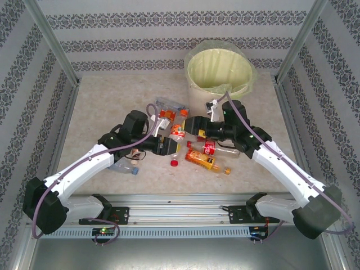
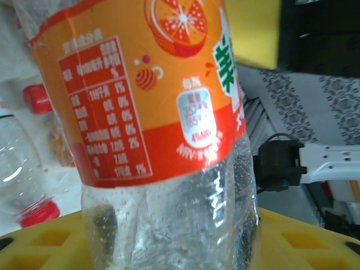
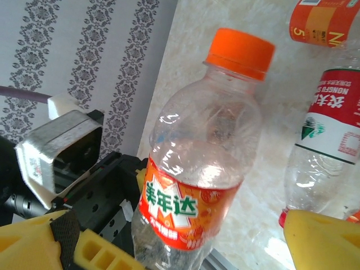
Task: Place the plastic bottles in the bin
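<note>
From above, the bin (image 1: 219,70) stands upright at the far right of the tabletop (image 1: 107,107), its pale bag folded over the rim. The two arms meet mid-tabletop, near and left of the bin. The left fingers (image 1: 171,146) and the right fingers (image 1: 193,125) sit close together, with an orange-label bottle (image 1: 179,131) between them. Other bottles (image 1: 205,159) lie scattered on the tabletop around that spot, all outside the bin. A red-label bottle (image 1: 210,147) is just beside the right arm, a clear bottle (image 1: 125,167) is beside the left arm, and a few more lie on the far side.

In the left wrist view, the orange-label bottle is very close. Its clear lower body sits between the yellow pads (image 2: 304,242), which touch it on both sides, so the left fingers are clamped on it. To the left, red caps (image 2: 38,212) of clear bottles show on the tabletop.

In the right wrist view, the same bottle points its orange cap (image 3: 241,52) away. One yellow pad (image 3: 90,247) sits beside the bottle's base. The other pad stands apart from it, with tabletop showing in the gap, so the right fingers are spread and not gripping. The red-label bottle lies to the right.
</note>
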`<action>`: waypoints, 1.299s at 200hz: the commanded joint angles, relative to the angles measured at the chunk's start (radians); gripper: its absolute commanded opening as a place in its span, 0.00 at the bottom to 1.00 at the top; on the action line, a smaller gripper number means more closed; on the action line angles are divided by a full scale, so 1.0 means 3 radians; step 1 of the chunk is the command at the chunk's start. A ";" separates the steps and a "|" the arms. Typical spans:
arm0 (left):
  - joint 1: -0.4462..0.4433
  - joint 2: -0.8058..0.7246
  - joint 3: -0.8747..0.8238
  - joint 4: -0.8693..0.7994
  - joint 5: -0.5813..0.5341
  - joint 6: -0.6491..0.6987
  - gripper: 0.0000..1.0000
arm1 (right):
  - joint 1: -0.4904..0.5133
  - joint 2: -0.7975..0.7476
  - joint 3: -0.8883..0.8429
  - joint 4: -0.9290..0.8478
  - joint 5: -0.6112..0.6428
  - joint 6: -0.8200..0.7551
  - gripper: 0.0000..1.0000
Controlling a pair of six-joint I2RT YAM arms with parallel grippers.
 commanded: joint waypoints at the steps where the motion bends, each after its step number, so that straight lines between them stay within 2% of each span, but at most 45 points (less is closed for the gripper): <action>1: -0.0063 -0.0093 -0.0061 0.0501 0.0126 -0.0244 0.60 | 0.0061 0.0077 0.0067 0.0222 -0.0068 0.0075 0.94; 53: -0.0162 -0.0084 -0.0128 0.0695 0.0056 -0.0325 0.60 | 0.0088 0.0236 0.0054 0.0369 -0.0031 0.0174 0.86; 128: -0.0260 -0.0022 -0.0136 0.0740 -0.0028 -0.0330 0.60 | 0.0092 0.0244 0.0121 0.0351 0.0003 0.0171 0.58; 150: -0.0258 -0.0036 -0.0106 0.0715 -0.0062 -0.0327 0.68 | 0.0086 0.0203 0.0147 0.0293 0.0030 0.0145 0.53; 193: -0.0258 -0.0120 0.0029 0.0577 -0.0214 -0.0291 1.00 | 0.0044 0.0047 0.0424 -0.0156 0.0163 -0.0115 0.51; 260: -0.0258 -0.0413 0.0188 0.0961 -0.0865 -0.0307 1.00 | -0.0460 -0.0081 0.1251 -0.0899 0.0342 -0.0688 0.51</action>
